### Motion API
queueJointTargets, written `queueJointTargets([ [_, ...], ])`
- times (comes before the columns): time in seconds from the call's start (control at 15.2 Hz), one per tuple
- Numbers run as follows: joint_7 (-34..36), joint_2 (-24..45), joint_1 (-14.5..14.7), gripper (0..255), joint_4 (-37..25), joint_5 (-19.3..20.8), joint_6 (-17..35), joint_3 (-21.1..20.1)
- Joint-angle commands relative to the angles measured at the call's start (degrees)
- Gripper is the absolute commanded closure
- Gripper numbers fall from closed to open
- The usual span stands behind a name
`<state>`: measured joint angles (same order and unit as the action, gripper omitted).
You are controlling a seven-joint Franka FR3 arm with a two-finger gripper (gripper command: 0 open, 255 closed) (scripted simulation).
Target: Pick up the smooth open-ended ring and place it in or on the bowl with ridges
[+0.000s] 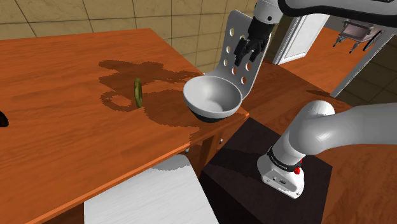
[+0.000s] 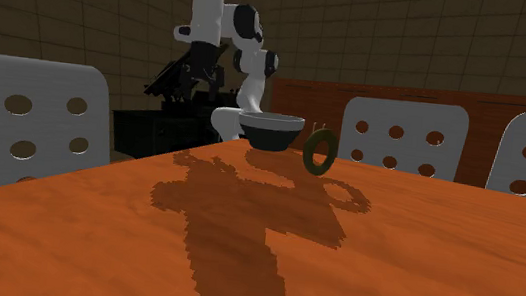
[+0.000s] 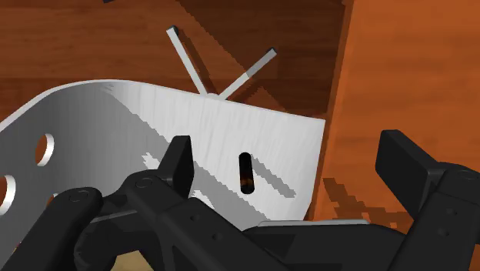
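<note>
Olive-green ring (image 1: pixel 137 93) is seen standing upright on its edge on the orange-brown wooden table (image 1: pixel 70 153), out in the open part of the tabletop and outside the arm's dark shadow. In the shoulder view it is shown edge-on, as a thin vertical sliver, so its flat face is turned sideways across that view. In the second exterior view the ring (image 2: pixel 320 152) is shown almost face-on, leaning slightly, with its round hole turned toward the camera. A grey bowl (image 1: pixel 213 97) with a dark base is set at the table's edge, nearest the robot's stand, well apart from the ring and toward the shoulder view's right of it. The black gripper (image 1: pixel 248 58) is held up beyond the bowl, in front of the perforated back of a pale grey chair (image 1: pixel 233 44). In the wrist view the gripper (image 3: pixel 291 154) is seen with its fingers spread wide, nothing clasped between them, and the chair seat (image 3: pixel 115 115) lying beneath.
</note>
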<state>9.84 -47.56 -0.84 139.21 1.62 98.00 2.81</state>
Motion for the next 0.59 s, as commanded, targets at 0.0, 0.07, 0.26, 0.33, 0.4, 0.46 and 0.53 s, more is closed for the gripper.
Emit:
queueJointTargets([
  [0.0, 0.0, 0.0, 0.0, 0, 0.0, 0.0, 0.0, 0.0],
  [0.07, 2.07, 0.79, 0.29, 0, -0.43, -1.0, -0.01, -1.39],
  [0.26, 8.19, 3.69, 1.02, 0, -2.26, -3.86, 0.08, -5.46],
  [0.33, 10.2, 4.84, 1.22, 0, -3.03, -4.75, 0.15, -6.76],
  [0.4, 12.21, 6.05, 1.4, 0, -3.9, -5.6, 0.23, -8.06],
  [0.46, 14.2, 7.35, 1.56, 0, -4.84, -6.41, 0.33, -9.32],
  [0.53, 16.19, 8.72, 1.69, 0, -5.87, -7.17, 0.43, -10.57],
])
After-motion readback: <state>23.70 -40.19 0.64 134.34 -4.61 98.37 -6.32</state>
